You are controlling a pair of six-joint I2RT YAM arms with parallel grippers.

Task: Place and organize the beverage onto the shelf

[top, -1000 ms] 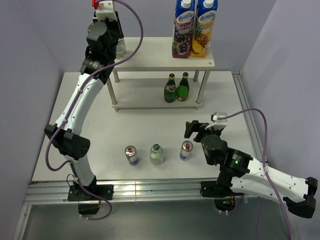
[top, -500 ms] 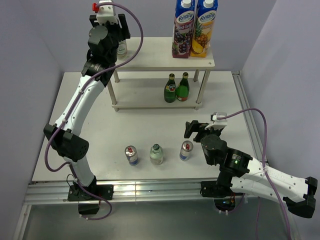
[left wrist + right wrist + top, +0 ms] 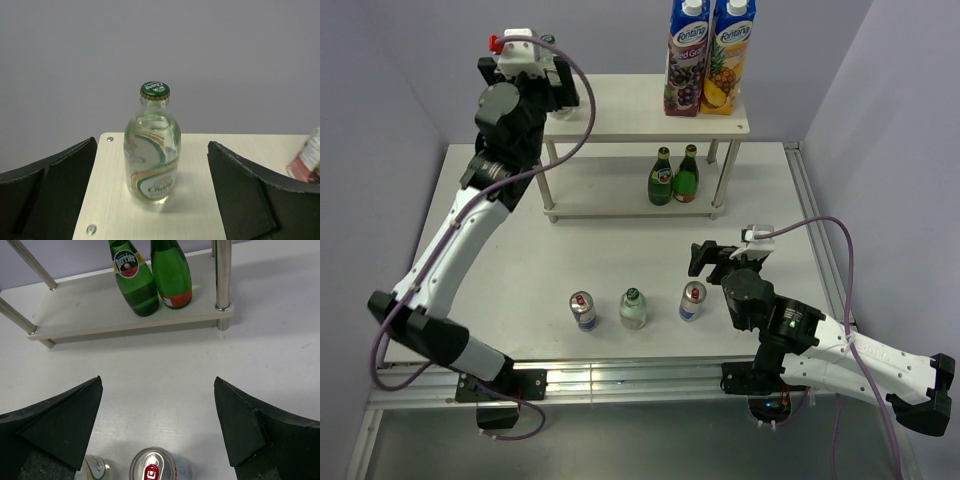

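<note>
A clear bottle with a green cap (image 3: 152, 160) stands upright at the left end of the shelf's top board (image 3: 640, 118). My left gripper (image 3: 152, 145) is open, its fingers wide on either side of the bottle and touching nothing. Two dark green bottles (image 3: 660, 178) (image 3: 686, 174) stand together on the lower board (image 3: 95, 310). On the table near the front stand a can (image 3: 583, 310), a second clear bottle (image 3: 633, 308) and another can (image 3: 692, 300). My right gripper (image 3: 705, 258) is open and empty, just behind that right can (image 3: 157, 467).
Two tall juice cartons (image 3: 688, 55) (image 3: 728, 55) stand at the right end of the top board. The shelf's legs (image 3: 223, 275) frame the lower board. Walls close in on the left, back and right.
My left gripper has opened and let go of the clear bottle on the top board, then drawn back. The right arm has not moved.
</note>
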